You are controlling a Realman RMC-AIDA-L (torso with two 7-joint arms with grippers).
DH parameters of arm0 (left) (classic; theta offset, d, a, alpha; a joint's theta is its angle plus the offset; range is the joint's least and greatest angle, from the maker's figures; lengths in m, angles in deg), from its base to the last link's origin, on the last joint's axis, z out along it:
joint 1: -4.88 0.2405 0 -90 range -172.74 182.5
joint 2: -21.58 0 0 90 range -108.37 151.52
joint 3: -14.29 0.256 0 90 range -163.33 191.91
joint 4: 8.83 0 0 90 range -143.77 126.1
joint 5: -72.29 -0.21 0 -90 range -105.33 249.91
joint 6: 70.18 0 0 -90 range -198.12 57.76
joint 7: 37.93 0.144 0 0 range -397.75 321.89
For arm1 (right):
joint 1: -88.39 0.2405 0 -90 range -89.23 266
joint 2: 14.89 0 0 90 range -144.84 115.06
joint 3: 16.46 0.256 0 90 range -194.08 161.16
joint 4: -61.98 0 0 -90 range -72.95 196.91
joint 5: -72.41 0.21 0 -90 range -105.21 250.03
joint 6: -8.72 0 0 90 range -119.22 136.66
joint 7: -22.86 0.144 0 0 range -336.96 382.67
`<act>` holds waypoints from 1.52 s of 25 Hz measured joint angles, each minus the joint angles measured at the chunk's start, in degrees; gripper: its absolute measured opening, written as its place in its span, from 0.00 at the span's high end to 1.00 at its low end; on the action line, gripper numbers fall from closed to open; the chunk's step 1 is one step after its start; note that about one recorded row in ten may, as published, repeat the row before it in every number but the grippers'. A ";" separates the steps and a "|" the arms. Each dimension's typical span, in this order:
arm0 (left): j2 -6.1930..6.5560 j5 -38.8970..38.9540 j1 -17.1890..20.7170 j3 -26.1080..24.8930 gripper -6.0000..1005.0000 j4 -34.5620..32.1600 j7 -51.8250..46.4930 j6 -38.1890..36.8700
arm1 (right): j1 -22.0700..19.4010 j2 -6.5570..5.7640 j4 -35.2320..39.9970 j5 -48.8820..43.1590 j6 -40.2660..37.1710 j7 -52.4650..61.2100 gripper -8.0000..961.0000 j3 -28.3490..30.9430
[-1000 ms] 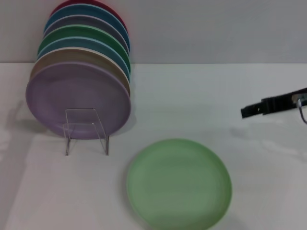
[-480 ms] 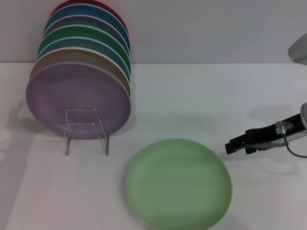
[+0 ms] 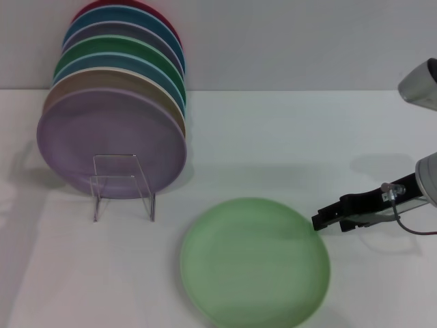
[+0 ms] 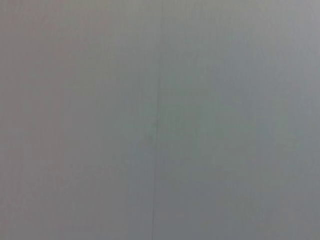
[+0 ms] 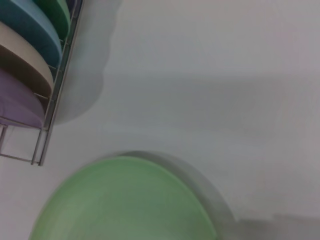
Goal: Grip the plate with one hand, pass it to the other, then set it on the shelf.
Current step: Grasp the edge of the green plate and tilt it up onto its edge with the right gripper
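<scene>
Table: the plate is borne flat on it, lower centre of the head view.
Plate: judged stiff, light and smooth; best taken by its thin right rim.
Right gripper: seen just beside that rim, right of centre; fingers part open.

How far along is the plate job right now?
Nothing is finished yet. The light green plate lies flat on the table, ungripped. In hand: the right end effector is beside the plate's right edge, ready for the first grip. Left: the grip, the handover to the left arm, which is out of sight, and setting the plate into the rack of plates.
</scene>
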 joint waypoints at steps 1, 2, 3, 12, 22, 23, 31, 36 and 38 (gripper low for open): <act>0.00 0.00 0.00 0.00 0.17 0.00 0.00 0.00 | 0.00 0.00 0.00 0.00 0.00 0.00 0.42 0.00; 0.00 0.00 0.00 -0.02 0.17 0.00 0.00 0.00 | 0.09 0.00 0.36 0.00 -0.16 -0.03 0.42 -0.02; 0.02 0.00 -0.03 -0.05 0.17 0.00 0.00 -0.01 | 0.23 0.00 0.76 0.00 -0.37 -0.05 0.42 -0.02; 0.08 0.00 -0.09 -0.34 0.17 0.06 0.00 -0.02 | 1.23 0.07 3.00 0.13 -1.64 -0.20 0.44 -0.25; 0.09 0.00 0.09 -0.76 0.17 0.09 0.00 -0.81 | 1.99 0.09 5.78 1.48 -3.48 -0.59 0.45 -2.89; 0.08 0.00 0.19 -0.78 0.17 0.09 0.00 -1.17 | 2.07 0.09 6.06 1.49 -3.60 -0.59 0.46 -3.11; 0.08 0.00 0.42 -0.96 0.17 -0.06 0.00 -2.27 | 2.17 0.09 7.18 1.50 -3.78 -0.54 0.47 -2.85; 0.08 0.00 0.62 -0.95 0.17 -0.20 0.00 -3.01 | 2.18 0.09 7.25 1.49 -3.84 -0.53 0.71 -3.05; 0.08 0.00 0.81 -0.96 0.17 -0.04 0.00 -3.08 | 2.17 0.09 7.36 1.47 -3.89 -0.53 0.72 -3.06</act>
